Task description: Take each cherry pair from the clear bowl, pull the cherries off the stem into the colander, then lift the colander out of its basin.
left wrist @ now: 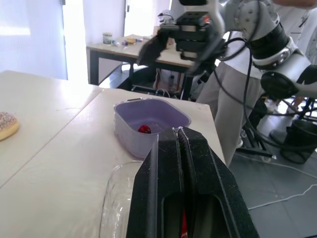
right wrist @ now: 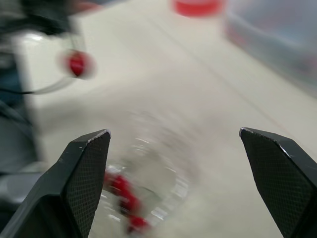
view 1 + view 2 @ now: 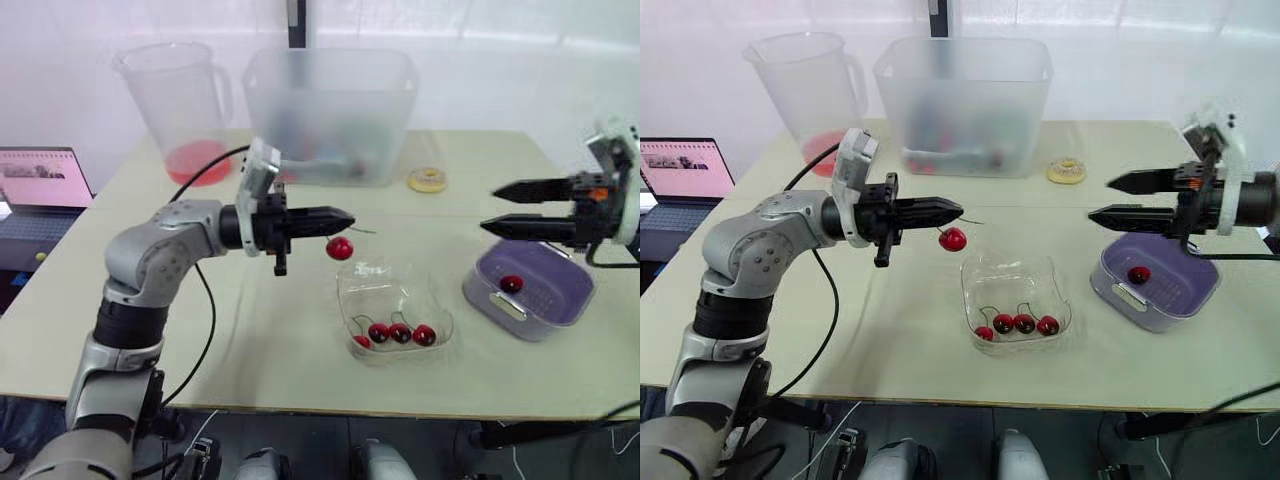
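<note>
STEP: stripping a pair, likely half done | left fingers (image 3: pixel 320 217), centre-left: pinched shut on the stem of a cherry (image 3: pixel 340 248) that hangs above the clear bowl (image 3: pixel 395 285) | bowl, lower centre: spare cherries (image 3: pixel 400 333) inside | colander (image 3: pixel 555 290), right: one loose cherry (image 3: pixel 511 284) | right fingers (image 3: pixel 530 187), far right: spread wide, empty | NEXT: right should grip the hanging cherry and pull it off over the colander | TEXT: none legible

On your counter (image 3: pixel 280 330) the bowl (image 3: pixel 385 275) sits front centre with cherries (image 3: pixel 400 333) in it. The colander (image 3: pixel 555 280) stands to its right, one cherry (image 3: pixel 511 284) inside. Behind them: jug (image 3: pixel 180 100) back left, tub (image 3: pixel 330 110) beside it, roll (image 3: pixel 427 179) right of the tub. A laptop (image 3: pixel 40 190) lies off the left edge. The left gripper (image 3: pixel 345 217) dangles a stemmed cherry (image 3: pixel 340 248) above the bowl's rear left; the right gripper (image 3: pixel 490 210) hovers above the colander.
</note>
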